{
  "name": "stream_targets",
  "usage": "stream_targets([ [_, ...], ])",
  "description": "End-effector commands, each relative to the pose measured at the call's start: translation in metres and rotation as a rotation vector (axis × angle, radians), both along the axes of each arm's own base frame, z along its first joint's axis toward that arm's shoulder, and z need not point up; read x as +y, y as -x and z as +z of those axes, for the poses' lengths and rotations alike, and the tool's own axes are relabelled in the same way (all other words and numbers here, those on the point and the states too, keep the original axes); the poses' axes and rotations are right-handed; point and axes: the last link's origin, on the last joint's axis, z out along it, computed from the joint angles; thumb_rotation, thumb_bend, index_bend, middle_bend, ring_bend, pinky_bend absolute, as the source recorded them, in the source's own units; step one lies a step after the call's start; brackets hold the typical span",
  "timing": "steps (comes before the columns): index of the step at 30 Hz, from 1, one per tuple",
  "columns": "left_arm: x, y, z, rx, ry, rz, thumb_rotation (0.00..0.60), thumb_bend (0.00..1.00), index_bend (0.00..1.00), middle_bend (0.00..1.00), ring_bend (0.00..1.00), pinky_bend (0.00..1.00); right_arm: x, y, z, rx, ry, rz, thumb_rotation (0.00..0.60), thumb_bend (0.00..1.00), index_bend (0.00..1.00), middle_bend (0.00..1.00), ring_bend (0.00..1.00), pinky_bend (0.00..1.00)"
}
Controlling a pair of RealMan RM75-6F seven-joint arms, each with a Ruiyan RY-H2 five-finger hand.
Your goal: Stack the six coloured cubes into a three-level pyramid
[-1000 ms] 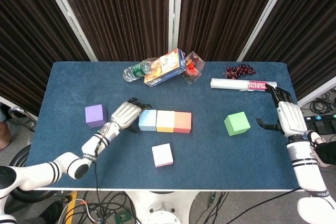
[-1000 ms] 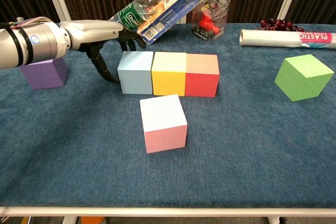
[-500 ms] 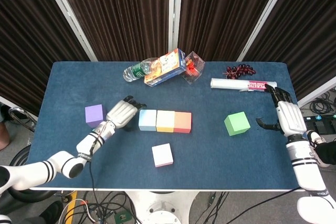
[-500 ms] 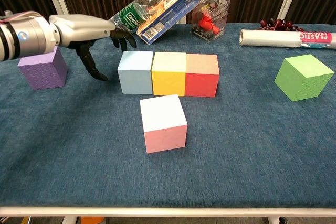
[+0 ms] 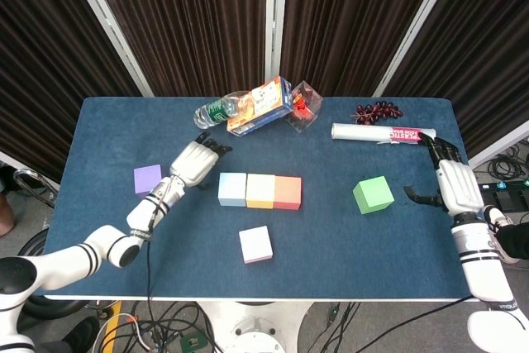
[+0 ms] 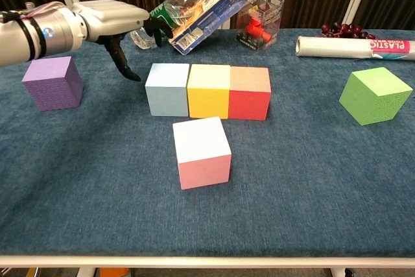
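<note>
A blue cube [image 5: 232,189], a yellow cube [image 5: 260,192] and a red cube [image 5: 288,193] stand side by side in a row mid-table. In front of them lies a pink cube [image 5: 255,244]. A purple cube [image 5: 147,179] sits at the left and a green cube [image 5: 373,194] at the right. My left hand [image 5: 193,163] hovers open behind and left of the blue cube [image 6: 166,89], holding nothing. Right of the green cube, my right hand [image 5: 449,178] stands open near the table's edge; the chest view does not show it.
At the back lie a plastic bottle [image 5: 216,111], a carton [image 5: 261,105], a clear box with a red item [image 5: 303,106], dark grapes [image 5: 378,111] and a roll of plastic wrap [image 5: 382,133]. The blue table [image 5: 355,237] ends close behind my right hand.
My left hand has drawn back from the blue cube's left side, rising up and toward the back of the table. The right hand and all cubes have stayed put.
</note>
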Motion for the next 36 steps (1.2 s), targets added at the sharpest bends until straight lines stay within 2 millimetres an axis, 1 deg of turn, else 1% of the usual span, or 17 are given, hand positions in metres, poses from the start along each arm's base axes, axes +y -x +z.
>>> stream_targets([
  [1, 0.001, -0.006, -0.006, -0.011, 0.017, -0.009, 0.6, 0.09, 0.16, 0.23, 0.18, 0.09, 0.0, 0.001, 0.0, 0.0, -0.001, -0.003, 0.6, 0.17, 0.0, 0.14, 0.0, 0.0],
  [6, 0.001, -0.011, -0.01, -0.028, 0.036, -0.014, 0.6, 0.09, 0.16, 0.23, 0.18, 0.09, -0.001, 0.002, 0.0, -0.001, 0.0, -0.006, 0.6, 0.17, 0.0, 0.14, 0.0, 0.0],
  [16, 0.003, -0.016, -0.012, -0.034, 0.056, -0.012, 0.6, 0.09, 0.16, 0.23, 0.18, 0.09, -0.002, 0.004, 0.0, -0.005, 0.0, -0.014, 0.6, 0.17, 0.0, 0.14, 0.0, 0.0],
  [20, 0.004, -0.014, -0.01, -0.034, 0.047, -0.008, 0.6, 0.09, 0.16, 0.23, 0.18, 0.09, -0.002, 0.004, 0.0, -0.004, 0.003, -0.013, 0.6, 0.17, 0.0, 0.14, 0.0, 0.0],
  [22, 0.003, -0.01, -0.006, -0.039, 0.038, -0.003, 0.6, 0.09, 0.16, 0.23, 0.18, 0.09, -0.002, 0.004, 0.001, -0.008, 0.004, -0.013, 0.6, 0.17, 0.0, 0.14, 0.0, 0.0],
  [26, -0.004, 0.003, 0.012, -0.071, 0.019, 0.031, 0.6, 0.09, 0.16, 0.22, 0.18, 0.09, -0.001, 0.004, 0.002, -0.012, 0.007, -0.01, 0.6, 0.17, 0.0, 0.14, 0.0, 0.0],
  [29, -0.013, 0.015, 0.033, -0.124, 0.002, 0.087, 0.6, 0.09, 0.16, 0.22, 0.18, 0.09, 0.0, 0.004, 0.003, -0.013, 0.008, -0.004, 0.6, 0.17, 0.0, 0.14, 0.0, 0.0],
  [32, -0.023, 0.03, 0.059, -0.155, -0.019, 0.153, 0.6, 0.09, 0.16, 0.22, 0.18, 0.09, 0.003, 0.003, 0.002, -0.01, 0.004, 0.005, 0.6, 0.17, 0.0, 0.14, 0.0, 0.0],
  [33, -0.028, 0.037, 0.068, -0.16, -0.024, 0.182, 0.6, 0.09, 0.16, 0.22, 0.18, 0.09, 0.003, 0.003, 0.002, -0.009, 0.004, 0.009, 0.6, 0.17, 0.0, 0.14, 0.0, 0.0],
  [36, -0.04, 0.055, 0.086, -0.156, -0.045, 0.261, 0.6, 0.09, 0.16, 0.19, 0.16, 0.09, 0.004, 0.004, 0.002, -0.008, -0.003, 0.011, 0.6, 0.17, 0.0, 0.14, 0.0, 0.0],
])
